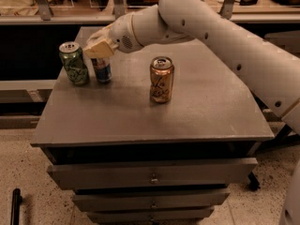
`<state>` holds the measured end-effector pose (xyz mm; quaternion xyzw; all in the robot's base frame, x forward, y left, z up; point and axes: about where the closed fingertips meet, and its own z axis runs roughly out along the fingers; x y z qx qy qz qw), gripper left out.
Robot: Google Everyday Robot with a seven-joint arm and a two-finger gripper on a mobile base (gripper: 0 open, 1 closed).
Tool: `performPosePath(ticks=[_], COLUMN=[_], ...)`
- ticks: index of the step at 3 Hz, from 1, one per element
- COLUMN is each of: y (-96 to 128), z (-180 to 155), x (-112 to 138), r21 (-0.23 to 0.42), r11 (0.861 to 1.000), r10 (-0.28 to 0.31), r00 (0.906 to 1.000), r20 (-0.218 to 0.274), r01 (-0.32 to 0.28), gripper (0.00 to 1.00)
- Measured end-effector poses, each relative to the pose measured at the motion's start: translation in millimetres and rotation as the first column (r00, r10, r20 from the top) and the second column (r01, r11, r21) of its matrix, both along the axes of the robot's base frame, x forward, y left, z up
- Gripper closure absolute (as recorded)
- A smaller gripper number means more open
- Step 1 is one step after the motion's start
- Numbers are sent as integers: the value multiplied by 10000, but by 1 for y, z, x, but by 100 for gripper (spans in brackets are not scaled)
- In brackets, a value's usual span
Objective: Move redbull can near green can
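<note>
The redbull can (102,71), slim and blue-and-silver, stands upright on the grey table (197,111) at its back left. The green can (73,63) stands just left of it with a narrow gap between them. My gripper (99,48) reaches in from the right on the white arm (211,27). It is open at the top of the redbull can, and its cream fingers (96,49) hide the can's top.
A copper-orange can (161,79) stands upright near the table's middle, to the right of the gripper. The table has drawers (152,175) below its front edge. A dark shelf and counter run behind the table.
</note>
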<state>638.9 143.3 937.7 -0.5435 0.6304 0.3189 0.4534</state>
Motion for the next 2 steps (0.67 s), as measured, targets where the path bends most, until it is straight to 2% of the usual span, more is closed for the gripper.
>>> performPosePath(ticks=[1, 2], y=[2, 4], z=[0, 0], x=[-1, 0], r21=[3, -2], r11=[10000, 9996], r10=[42, 290], r00=[10000, 9993], r20=[-13, -219], r01=[-42, -290], gripper=[14, 0])
